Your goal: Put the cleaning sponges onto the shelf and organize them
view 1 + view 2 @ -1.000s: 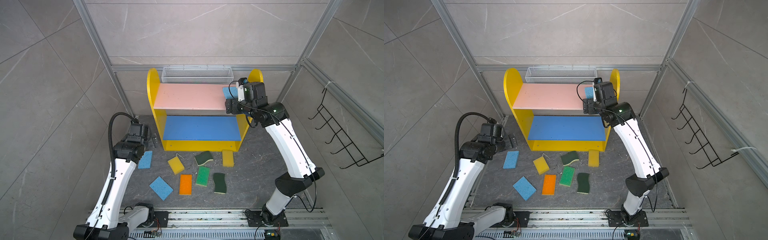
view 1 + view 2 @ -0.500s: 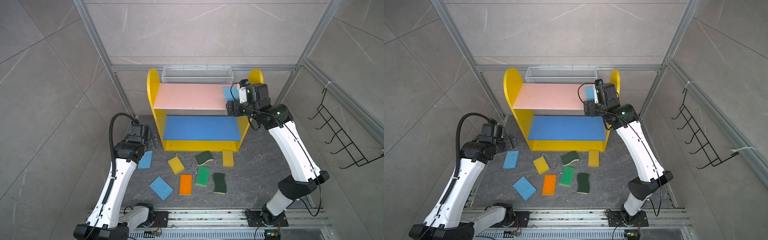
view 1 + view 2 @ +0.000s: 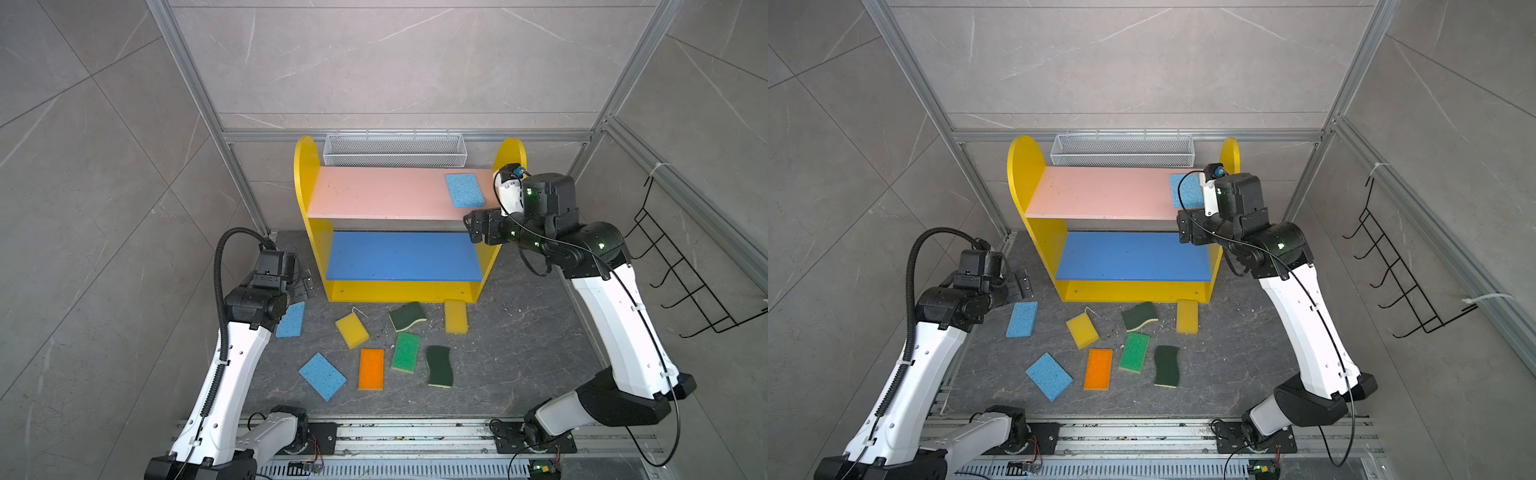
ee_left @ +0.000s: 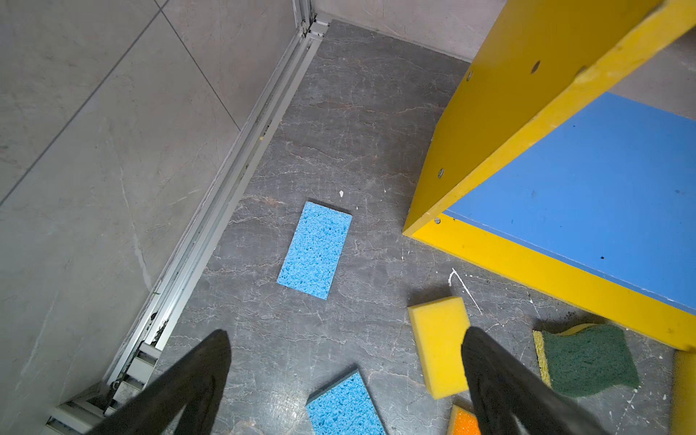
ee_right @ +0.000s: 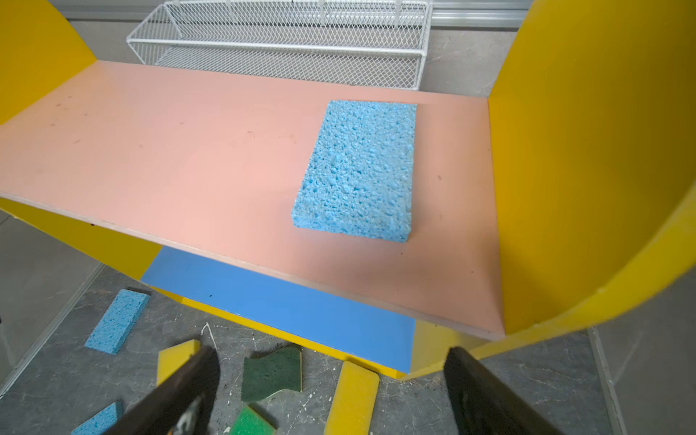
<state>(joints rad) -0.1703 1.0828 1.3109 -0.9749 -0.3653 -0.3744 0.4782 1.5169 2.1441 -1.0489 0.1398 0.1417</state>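
One light-blue rectangular foam sponge [image 3: 464,190] lies on the pink top board [image 3: 382,193] of the yellow-sided shelf [image 3: 305,174]; the right claw [image 3: 476,226] hangs released nearby; the left claw [image 4: 345,333], splayed empty, hovers above a second blue sponge [image 4: 314,250] on the tabletop [image 3: 519,332]; next, probably, descend and pinch it.

Porous foam sponge [image 5: 357,169], pink board [image 5: 188,150] — smooth, matt

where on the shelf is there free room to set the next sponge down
The blue middle board is bare where visible. The pink upper board is bare from the left yellow side to the light blue sponge at its right end. Crowded: the floor before the shelf, eight loose sponges.
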